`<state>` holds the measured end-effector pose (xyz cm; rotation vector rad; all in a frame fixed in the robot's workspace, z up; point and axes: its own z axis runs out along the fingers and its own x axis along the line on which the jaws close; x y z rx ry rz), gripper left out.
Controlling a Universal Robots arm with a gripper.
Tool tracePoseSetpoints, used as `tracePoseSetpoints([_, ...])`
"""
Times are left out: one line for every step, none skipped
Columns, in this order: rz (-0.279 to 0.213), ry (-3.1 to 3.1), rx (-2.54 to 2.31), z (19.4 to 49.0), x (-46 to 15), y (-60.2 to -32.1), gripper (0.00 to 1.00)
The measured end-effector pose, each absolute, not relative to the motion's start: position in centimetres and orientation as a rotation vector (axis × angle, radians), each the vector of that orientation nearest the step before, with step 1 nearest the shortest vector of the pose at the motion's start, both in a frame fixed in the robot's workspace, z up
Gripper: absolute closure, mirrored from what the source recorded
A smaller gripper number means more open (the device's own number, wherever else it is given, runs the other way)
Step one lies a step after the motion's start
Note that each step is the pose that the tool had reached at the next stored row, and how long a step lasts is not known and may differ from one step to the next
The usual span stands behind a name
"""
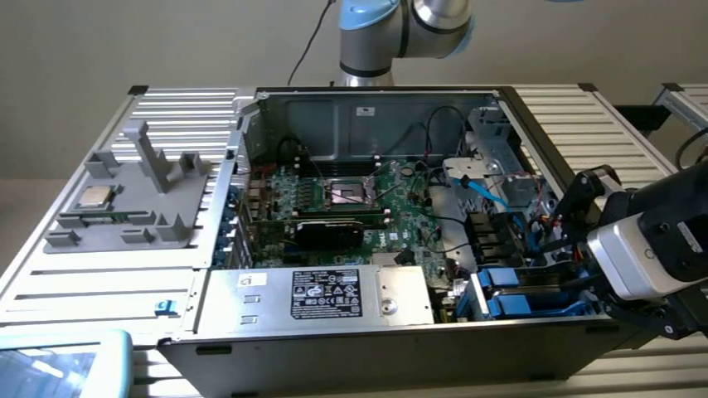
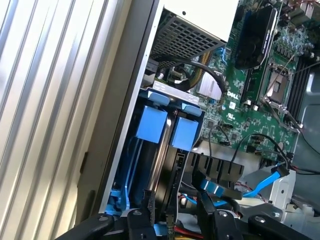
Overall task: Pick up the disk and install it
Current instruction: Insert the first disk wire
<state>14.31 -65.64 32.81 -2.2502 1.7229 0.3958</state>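
In the drive bay at the exterior view's right end of the open computer case (image 1: 332, 358), the disk (image 2: 164, 175) stands on edge. It shows as a dark slab running down into the bay between bright blue carrier rails. Two blue tabs (image 2: 151, 125) cap the rails at the far end of the bay, one on each side of the slab.

The gripper (image 2: 176, 201) hangs over the near end of the bay with its jaws parted. One black finger (image 2: 146, 202) sits just beside the disk's blue rail. The other finger (image 2: 207, 205) stands apart from the slab, and loose red and yellow wires show in the gap between them. The disk's near end therefore lies between the jaws, closer to the first finger, and the jaws are not clamped on it. Whether that first finger touches the rail cannot be told.

Beyond the bay in the wrist view lies the green motherboard (image 2: 250, 100). A flat blue cable (image 2: 265, 182) crosses near the black slots beside it.

In the exterior view, the silver box with a black label (image 1: 332, 294) occupies the case's front edge. The robot arm (image 1: 399, 33) rises behind the case. A small square chip (image 1: 93, 197) rests on a grey fixture (image 1: 149, 170) on the ribbed aluminium table (image 1: 99, 282), well apart from the disk.
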Motion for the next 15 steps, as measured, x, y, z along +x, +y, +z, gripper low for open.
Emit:
tracePoseSetpoints([0.396,1.723,-2.250,32.78,14.32,-65.63,0.54])
tracePoseSetpoints([0.397,1.723,-2.250,32.78,14.31,-65.62,0.54])
tracePoseSetpoints([0.397,1.722,-2.249,32.76,14.32,-65.60,0.54])
tracePoseSetpoints([0.397,1.722,-2.249,32.75,14.31,-65.57,0.54])
tracePoseSetpoints([0.397,1.722,-2.249,32.76,14.32,-65.54,0.54])
tracePoseSetpoints([0.397,1.722,-2.249,32.76,14.32,-65.49,0.54])
tracePoseSetpoints([0.398,1.722,-2.249,32.76,14.32,-65.40,0.54])
tracePoseSetpoints([0.398,1.722,-2.249,32.76,14.32,-65.31,0.54])
tracePoseSetpoints([0.398,1.722,-2.249,32.76,14.32,-65.28,0.54])
tracePoseSetpoints([0.398,1.722,-2.249,32.75,14.32,-65.27,0.54])
tracePoseSetpoints([0.398,1.722,-2.249,32.76,14.32,-65.27,0.54])
tracePoseSetpoints([0.399,1.722,-2.248,32.77,14.32,-65.27,0.54])
tracePoseSetpoints([0.400,1.722,-2.248,32.77,14.31,-65.26,0.54])
tracePoseSetpoints([0.401,1.722,-2.248,32.76,14.31,-65.26,0.54])
tracePoseSetpoints([0.403,1.723,-2.248,32.76,14.32,-65.26,0.54])
